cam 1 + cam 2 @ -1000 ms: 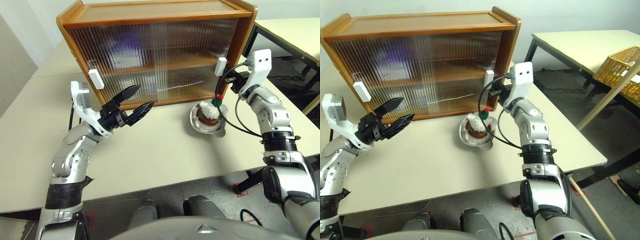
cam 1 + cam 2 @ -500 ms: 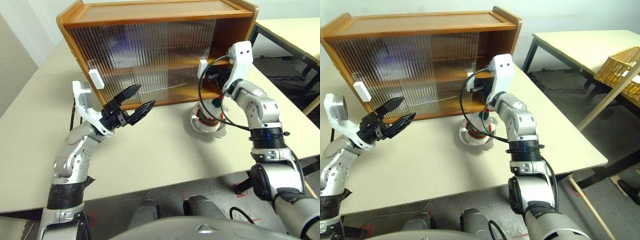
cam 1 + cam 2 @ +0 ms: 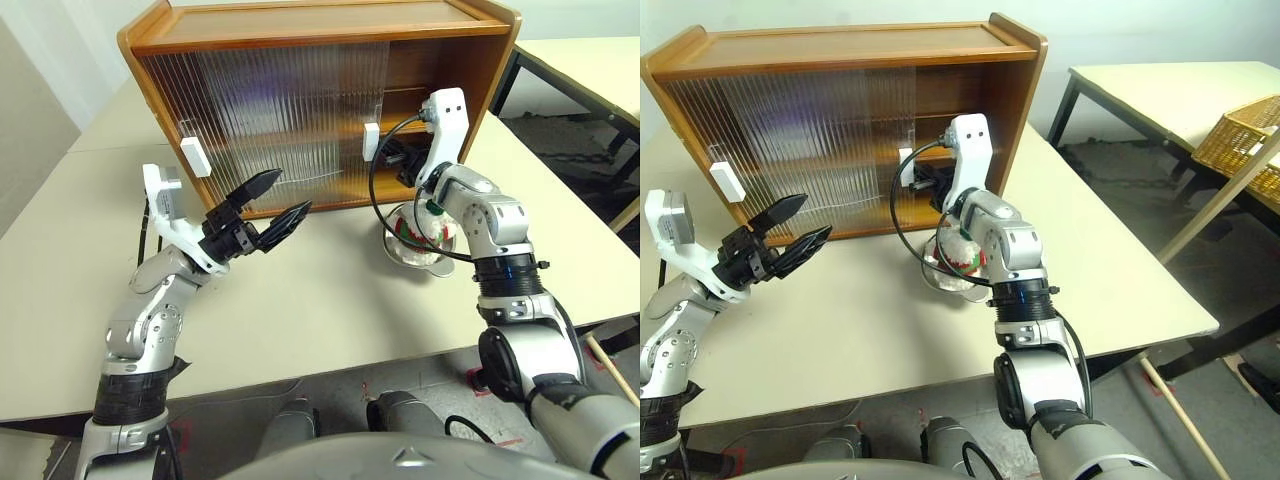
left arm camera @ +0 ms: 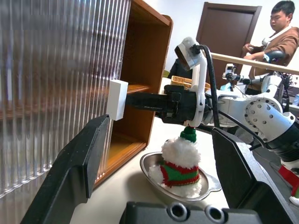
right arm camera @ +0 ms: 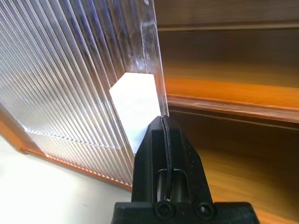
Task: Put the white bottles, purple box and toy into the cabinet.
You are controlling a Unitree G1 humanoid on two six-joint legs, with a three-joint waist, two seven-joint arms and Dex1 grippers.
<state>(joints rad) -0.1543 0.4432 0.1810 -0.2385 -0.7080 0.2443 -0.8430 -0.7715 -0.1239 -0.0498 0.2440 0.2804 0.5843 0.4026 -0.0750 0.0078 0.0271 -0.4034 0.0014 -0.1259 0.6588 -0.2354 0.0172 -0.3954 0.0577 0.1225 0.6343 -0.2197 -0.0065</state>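
The cabinet [image 3: 320, 25] stands at the back of the table, its right sliding door pushed partway left so the right end is open. My right gripper [image 3: 387, 152] is shut, its tip pressed against that door's white handle [image 5: 135, 100]. The toy [image 3: 420, 222] sits in a steel bowl [image 4: 149, 161] on the table just in front of the open end, under my right wrist. My left gripper [image 3: 290, 192] hovers open and empty in front of the left door. The white bottles and purple box are hidden; a faint purple blur shows through the ribbed doors.
The left door's white handle [image 3: 195, 155] is near the cabinet's left end. A second table [image 3: 590, 60] with a wicker basket [image 3: 1240, 140] stands to the right across a gap. A person [image 4: 280, 32] stands beyond. The table's front edge runs close below both arms.
My right gripper has moved left with the right door's handle, and the door has slid left, uncovering the cabinet's right end. The left arm has stayed put.
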